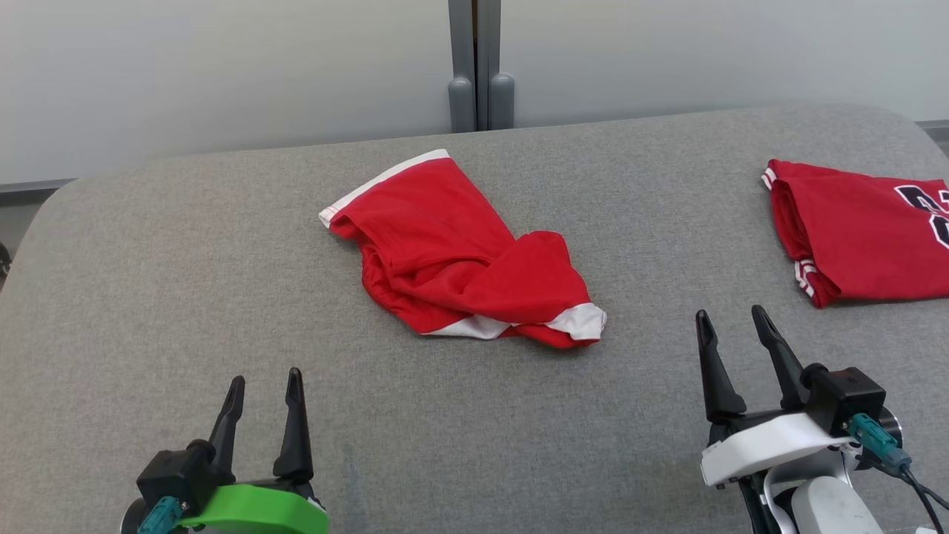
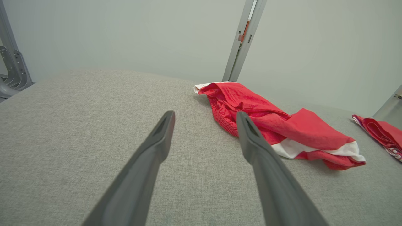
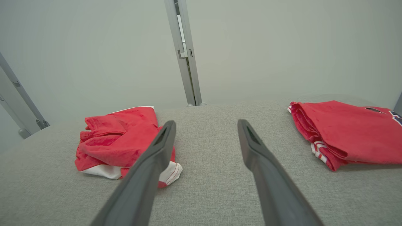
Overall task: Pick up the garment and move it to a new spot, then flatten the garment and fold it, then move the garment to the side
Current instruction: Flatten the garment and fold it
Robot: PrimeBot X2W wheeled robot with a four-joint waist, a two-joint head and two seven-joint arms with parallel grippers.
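Note:
A crumpled red garment [image 1: 460, 256] with white hem bands lies bunched in the middle of the grey fabric table [image 1: 185, 297]. It shows to the right of the fingers in the left wrist view [image 2: 276, 128] and at the left in the right wrist view [image 3: 121, 141]. My left gripper [image 1: 265, 388] stands open at the lower left, well short of the garment, nothing between its fingers. At the lower right, my right gripper [image 1: 732, 317] is open too, off the garment's right end and empty.
A second red garment [image 1: 860, 230], folded, with dark lettering and striped trim, lies at the table's right edge [image 3: 345, 131]. A grey post [image 1: 478, 67] rises behind the table against a pale wall. Bare grey fabric stretches across the table's left and front.

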